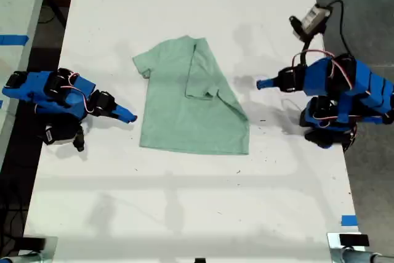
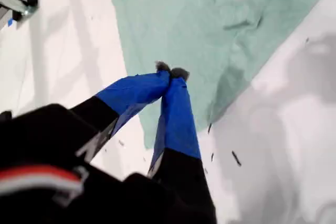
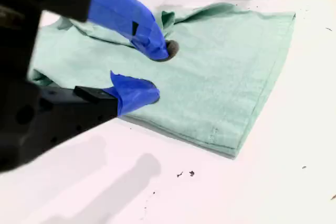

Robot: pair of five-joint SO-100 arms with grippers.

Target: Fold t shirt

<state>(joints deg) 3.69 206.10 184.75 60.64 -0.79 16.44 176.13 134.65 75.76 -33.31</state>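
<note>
Lying flat mid white table (image 1: 184, 214), the t shirt (image 1: 178, 121) had the sleeve side on the exterior view's right folded inward. My second gripper (image 3: 156, 73) was part open, empty, at its edge; my first gripper (image 2: 172, 74) was closed, empty, just beside it.
</note>
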